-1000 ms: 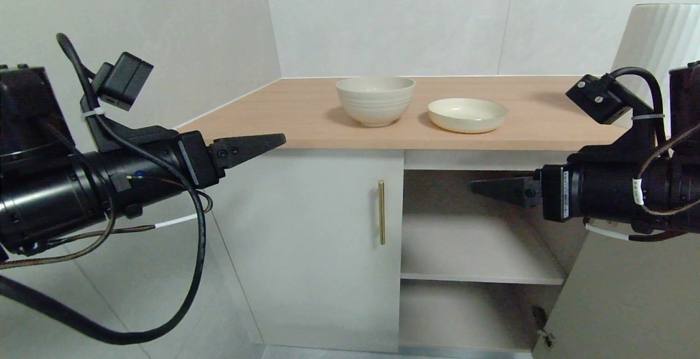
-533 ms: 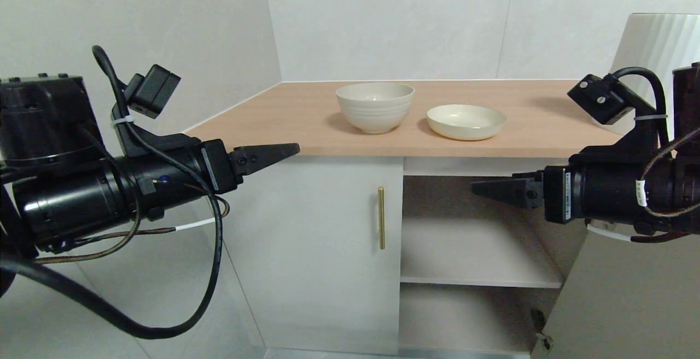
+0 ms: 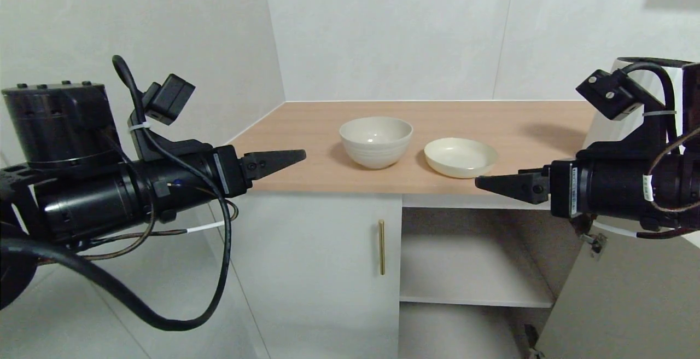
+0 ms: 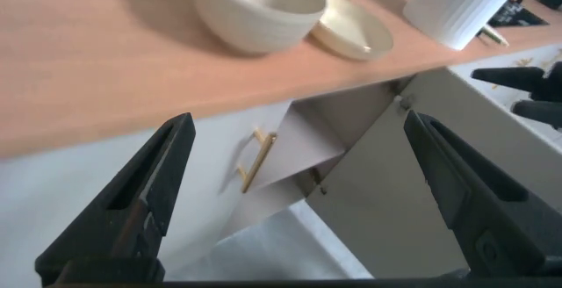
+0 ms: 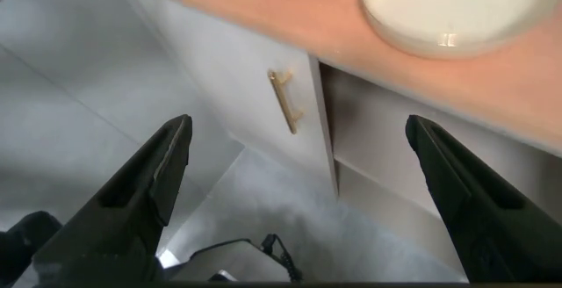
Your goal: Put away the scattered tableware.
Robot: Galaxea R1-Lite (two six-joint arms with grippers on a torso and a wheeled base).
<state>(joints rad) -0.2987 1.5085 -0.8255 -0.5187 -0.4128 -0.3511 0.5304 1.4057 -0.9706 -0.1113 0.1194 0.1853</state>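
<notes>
Cream bowl [image 3: 375, 141] and dish [image 3: 460, 156] wait. My left gripper [image 3: 298, 155] and right gripper [image 3: 481, 182] (both spread) have risen level, ready to grab.

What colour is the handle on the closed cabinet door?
Brass gold. The handle shows best in the head view, upright against the white door.

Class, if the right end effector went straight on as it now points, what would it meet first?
Probably the closed cabinet door near its handle, below the countertop; depth is unclear.
</notes>
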